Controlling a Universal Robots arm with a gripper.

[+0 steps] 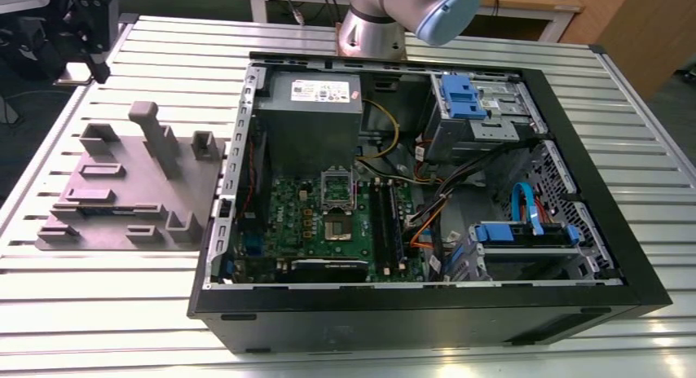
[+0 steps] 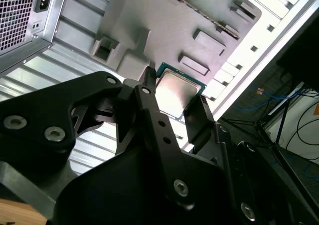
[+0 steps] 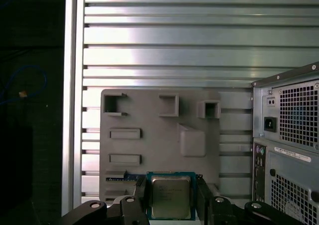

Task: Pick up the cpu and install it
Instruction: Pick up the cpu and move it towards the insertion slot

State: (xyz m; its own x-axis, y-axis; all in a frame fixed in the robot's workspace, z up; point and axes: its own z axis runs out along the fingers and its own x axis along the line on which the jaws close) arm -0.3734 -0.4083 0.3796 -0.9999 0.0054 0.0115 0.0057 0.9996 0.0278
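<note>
The black gripper (image 3: 171,189) is clamped on the small, flat, square cpu (image 3: 171,201), whose silver-grey metal lid shines. It is held above a matt grey moulded fixture (image 3: 159,135) with rectangular pockets. The fixture lies on the ribbed aluminium bench (image 3: 164,35). Just beside it stands an open black computer case (image 1: 435,321), with a green motherboard (image 1: 293,223) inside.

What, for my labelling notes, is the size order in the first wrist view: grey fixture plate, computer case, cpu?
1. grey fixture plate
2. computer case, cut by the frame, so unsure
3. cpu, smallest though nearest the camera
</note>
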